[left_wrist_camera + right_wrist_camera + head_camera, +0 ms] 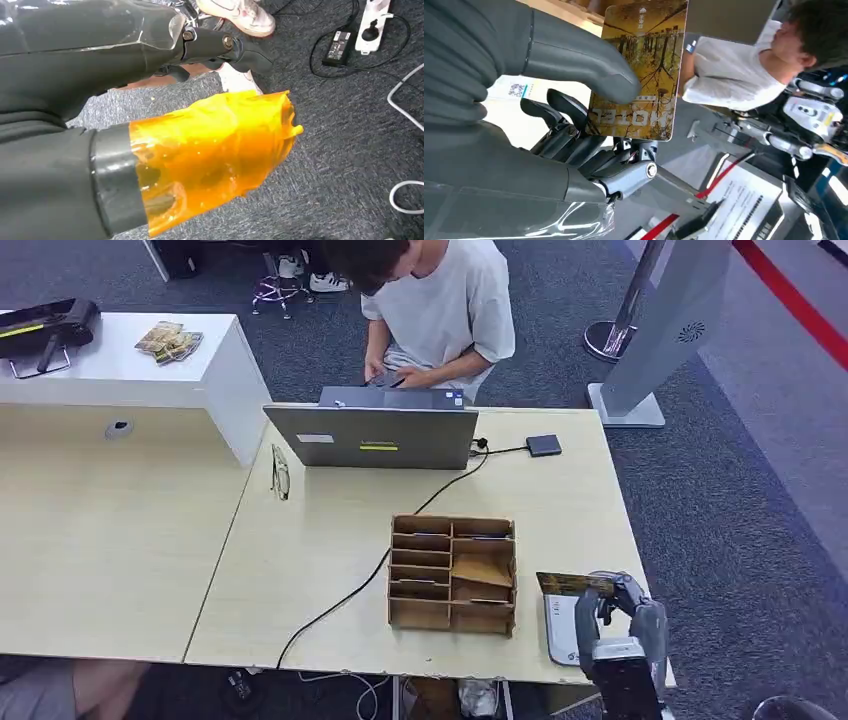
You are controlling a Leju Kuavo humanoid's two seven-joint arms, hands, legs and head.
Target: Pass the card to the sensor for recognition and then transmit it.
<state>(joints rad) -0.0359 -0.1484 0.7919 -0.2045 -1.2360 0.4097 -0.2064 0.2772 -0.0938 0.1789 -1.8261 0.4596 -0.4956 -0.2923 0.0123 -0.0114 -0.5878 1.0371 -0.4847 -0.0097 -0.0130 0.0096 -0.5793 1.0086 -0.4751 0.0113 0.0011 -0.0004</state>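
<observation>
Head view: right hand point(618, 592) at the table's point(300, 570) near right corner, pinching the card point(574, 584) flat well above the white sensor pad point(562, 628). Right wrist view: thumb point(574, 57) pressed on the card's printed face point(644, 70), fingers point(559, 107) behind it. Wooden organizer point(452, 573) sits just left of the pad. Laptop point(372, 436) further back, person point(440, 310) seated behind it. Left wrist view: left hand point(210, 150) over carpet, thumb wrapped in orange film; can't tell whether it's spread or closed.
</observation>
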